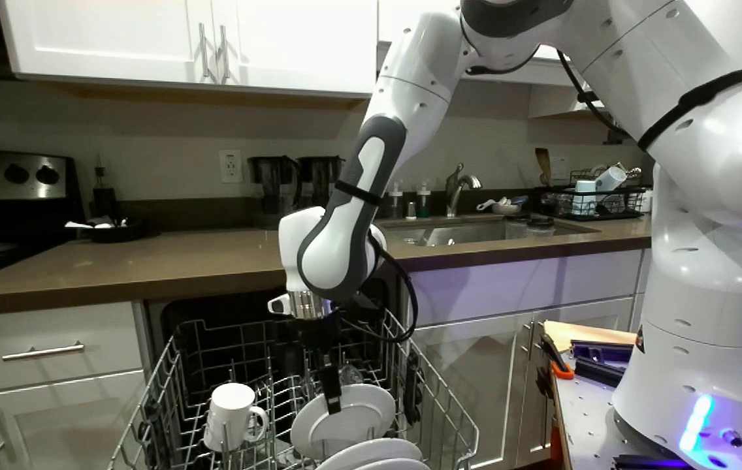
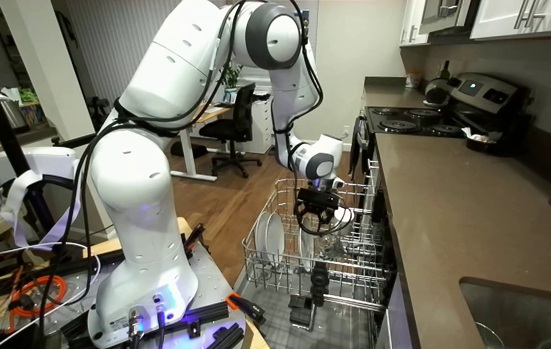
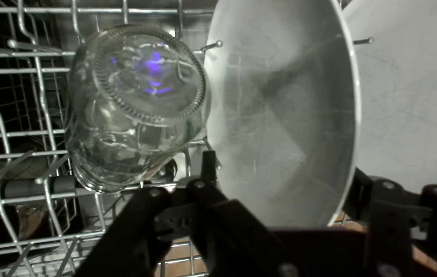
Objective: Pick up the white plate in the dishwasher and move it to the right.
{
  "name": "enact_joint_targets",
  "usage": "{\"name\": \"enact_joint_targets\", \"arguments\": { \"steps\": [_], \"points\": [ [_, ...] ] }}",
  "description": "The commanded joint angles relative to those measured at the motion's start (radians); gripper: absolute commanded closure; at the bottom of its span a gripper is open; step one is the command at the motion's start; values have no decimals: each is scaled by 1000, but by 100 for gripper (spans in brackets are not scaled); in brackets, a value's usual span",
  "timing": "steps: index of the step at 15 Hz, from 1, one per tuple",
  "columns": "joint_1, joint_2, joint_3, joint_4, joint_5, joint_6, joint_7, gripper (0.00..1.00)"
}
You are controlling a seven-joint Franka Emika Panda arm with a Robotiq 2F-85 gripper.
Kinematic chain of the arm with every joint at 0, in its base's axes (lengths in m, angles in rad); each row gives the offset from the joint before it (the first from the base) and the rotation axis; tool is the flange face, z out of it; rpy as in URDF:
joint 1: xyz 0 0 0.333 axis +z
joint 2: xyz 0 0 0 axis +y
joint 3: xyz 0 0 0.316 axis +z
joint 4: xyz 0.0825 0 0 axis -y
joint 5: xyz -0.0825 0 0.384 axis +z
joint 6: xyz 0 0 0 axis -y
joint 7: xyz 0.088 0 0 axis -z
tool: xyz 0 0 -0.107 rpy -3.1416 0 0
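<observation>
Two fingers (image 3: 208,169) of your gripper (image 3: 282,177) are spread w/ the plate (image 3: 280,111) btwn them, twd its bottom edge in the wrist view; the R one there sits btwn it & the next plate (image 3: 414,96). Can't tell if either touches. Upturned jar (image 3: 137,100) is just beside the plate's L edge.

In an exterior view, the plate leans in the rack (image 1: 439,380) of the dishwasher (image 1: 214,310), btwn the mug (image 1: 230,411), which is nearer the rack's L edge, & the R edge. One finger crosses its face; you can't see the other.

In an exterior view, a third plate (image 2: 260,237) stands by the rack's L edge, twd the near corner; next plate, then yours, are further in.

Status, by the look of it: approach approx done; grip, lift & move not yet. Left for you: close on the rim, raise it clear of the rack, shift R, set down. Which way "R" runs isn't clear, so check first.
</observation>
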Motion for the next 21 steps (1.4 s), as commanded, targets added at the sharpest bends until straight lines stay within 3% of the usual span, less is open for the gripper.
{"name": "enact_joint_targets", "arguments": {
  "steps": [1, 6, 8, 9, 10, 12, 18, 19, 20, 21],
  "points": [
    [-32, 35, 38, 36, -10, -34, -28, 58],
    [-13, 25, 37, 40, -10, -130, -2, 91],
    [-2, 30, 28, 55, -13, -168, 15, 94],
    [-3, 32, 28, 63, -12, -181, 12, 90],
    [-2, 38, 25, 71, -10, -192, 17, 53],
    [-3, 49, 25, 86, -7, -209, 13, 52],
    [-12, 105, 24, 118, -1, -241, 7, 14],
    [-15, 116, 26, 123, 2, -242, 6, 44],
    [-16, 123, 26, 126, 1, -246, 5, 54],
    [-15, 123, 28, 129, 2, -252, 8, 55]
  ]
}}
